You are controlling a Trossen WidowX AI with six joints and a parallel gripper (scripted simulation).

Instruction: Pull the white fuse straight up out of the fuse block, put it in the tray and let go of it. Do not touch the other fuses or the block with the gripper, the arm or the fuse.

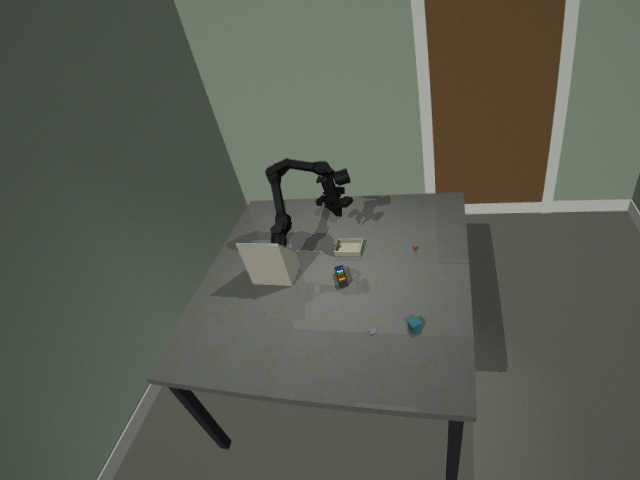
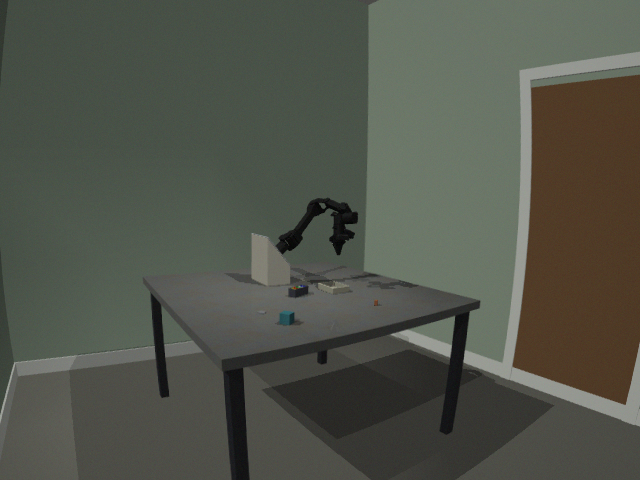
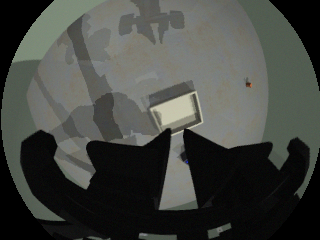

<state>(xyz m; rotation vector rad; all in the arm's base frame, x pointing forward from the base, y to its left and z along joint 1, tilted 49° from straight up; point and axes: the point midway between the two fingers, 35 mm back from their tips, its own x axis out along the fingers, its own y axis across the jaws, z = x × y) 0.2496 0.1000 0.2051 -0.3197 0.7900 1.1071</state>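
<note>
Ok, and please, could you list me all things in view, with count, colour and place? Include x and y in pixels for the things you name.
Table (image 1: 310,361) (image 2: 232,320) (image 3: 225,50): one, grey, centre
Fuse block (image 1: 343,284) (image 2: 297,292) (image 3: 183,156): one, dark, beside tray
Fuses (image 1: 341,277): blue, white, green, red, yellow, one each, in block
Tray (image 1: 348,254) (image 2: 333,290) (image 3: 199,107): one, cream, on table
Cube (image 1: 415,324) (image 2: 286,317): one, teal, on table
Small piece (image 1: 415,248) (image 2: 375,302) (image 3: 249,84): one, orange, on table
Flat piece (image 1: 372,331) (image 2: 261,312): one, whitish, near cube
Slanted block (image 1: 266,264) (image 2: 261,263): one, cream, by arm
Door (image 1: 496,103) (image 2: 578,232): one, brown, in green wall (image 1: 310,77) (image 2: 439,155)
Arm (image 1: 277,196) (image 2: 307,219): one, black, over table
End effector (image 1: 337,212) (image 2: 338,253) (image 3: 176,132): one, black, above table

One table (image 1: 248,356) (image 2: 206,315) (image 3: 225,55) bore one arm (image 1: 277,196) (image 2: 305,224), one pale wedge-shaped stand (image 1: 268,264) (image 2: 262,263) at left, one tray (image 1: 349,254) (image 2: 333,291) (image 3: 198,107), one block (image 1: 342,284) (image 2: 298,292) (image 3: 183,157) with seemingly five fuses (image 1: 341,277), one teal cube (image 1: 414,324) (image 2: 286,317) near right, one orange bit (image 1: 415,248) (image 2: 375,302) (image 3: 249,85) and one light flat piece (image 1: 372,331) (image 2: 262,312).
</note>
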